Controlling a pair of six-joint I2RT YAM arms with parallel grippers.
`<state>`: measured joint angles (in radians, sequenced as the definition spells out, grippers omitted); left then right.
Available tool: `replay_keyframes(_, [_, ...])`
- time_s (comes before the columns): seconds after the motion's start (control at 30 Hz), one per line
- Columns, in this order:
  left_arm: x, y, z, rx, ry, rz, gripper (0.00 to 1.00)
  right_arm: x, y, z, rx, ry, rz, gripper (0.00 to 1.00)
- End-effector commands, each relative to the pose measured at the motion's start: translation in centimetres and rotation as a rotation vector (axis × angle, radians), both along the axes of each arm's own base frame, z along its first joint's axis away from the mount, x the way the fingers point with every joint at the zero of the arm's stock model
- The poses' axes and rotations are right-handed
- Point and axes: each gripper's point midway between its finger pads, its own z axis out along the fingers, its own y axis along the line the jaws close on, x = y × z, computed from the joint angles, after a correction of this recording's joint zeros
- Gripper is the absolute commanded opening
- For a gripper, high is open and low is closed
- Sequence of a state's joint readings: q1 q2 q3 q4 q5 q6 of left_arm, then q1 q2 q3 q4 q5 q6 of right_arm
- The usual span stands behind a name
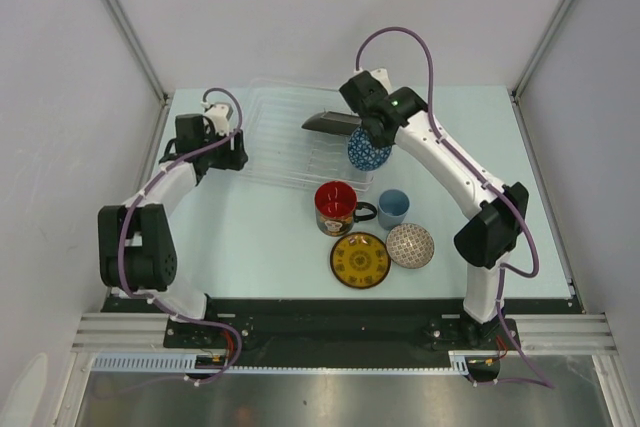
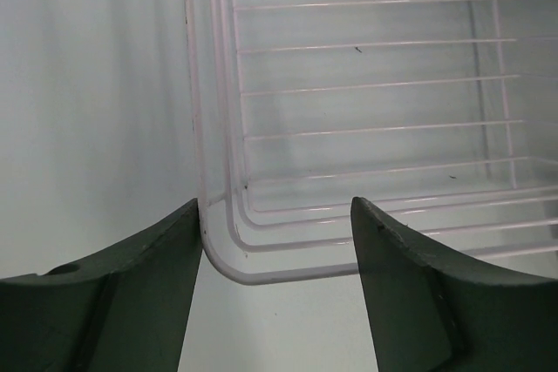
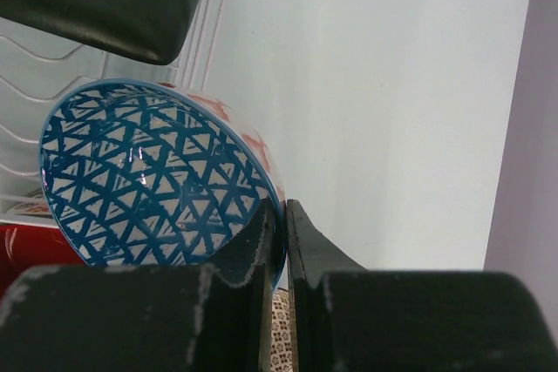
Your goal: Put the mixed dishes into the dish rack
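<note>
We note right gripper (image 3: 284, 219) clenched on blue-white bowl (image 3: 148, 180) rim, upper centre of top view, at dish rack (image 1: 262, 137) right edge; left gripper (image 2: 275, 237) released at rack corner. We should lower it tilted between ribs, clear of black plate (image 1: 330, 123)

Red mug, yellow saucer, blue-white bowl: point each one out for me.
red mug (image 1: 336, 197): top external view, on its red inside.
yellow saucer (image 1: 360, 260): top external view, on its patterned centre.
blue-white bowl (image 3: 148, 176): right wrist view, on its triangle-patterned inside.
</note>
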<state>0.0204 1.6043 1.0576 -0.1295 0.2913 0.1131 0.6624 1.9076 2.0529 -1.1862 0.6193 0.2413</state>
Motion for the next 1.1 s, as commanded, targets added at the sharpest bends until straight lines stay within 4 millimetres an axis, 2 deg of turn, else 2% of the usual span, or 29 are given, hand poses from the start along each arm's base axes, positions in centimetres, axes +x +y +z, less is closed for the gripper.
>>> replay_keyframes(0.0, [-2.7, -1.0, 1.4, -0.045, 0.000, -0.042, 0.71, 0.7, -1.3, 1.3, 0.017, -0.047, -0.022, 0.00])
replay_keyframes(0.07, [-3.4, -1.3, 1.8, -0.055, -0.006, -0.048, 0.71, 0.9, -1.6, 1.0, 0.021, -0.041, -0.026, 0.00])
replay_keyframes(0.2, [-4.6, -1.6, 1.2, -0.073, 0.016, -0.053, 0.71, 1.1, -1.8, 0.3, 0.028, -0.025, -0.029, 0.00])
replay_keyframes(0.47, [-6.2, -2.6, 1.5, -0.131, 0.039, -0.067, 0.70, 1.8, -2.1, -0.7, 0.003, -0.009, -0.033, 0.00])
replay_keyframes(0.8, [-7.9, -4.2, 2.7, -0.202, 0.034, -0.105, 0.70, 3.6, -1.5, -4.0, -0.071, 0.048, -0.036, 0.00])
replay_keyframes(0.97, [-8.3, -4.4, 2.9, -0.208, 0.026, -0.114, 0.70, 4.9, -2.0, -3.6, -0.127, 0.010, -0.071, 0.00])
replay_keyframes(1.07, [-8.3, -4.3, 2.8, -0.206, 0.029, -0.111, 0.70, 5.7, -2.3, -2.7, -0.186, -0.036, -0.095, 0.00])
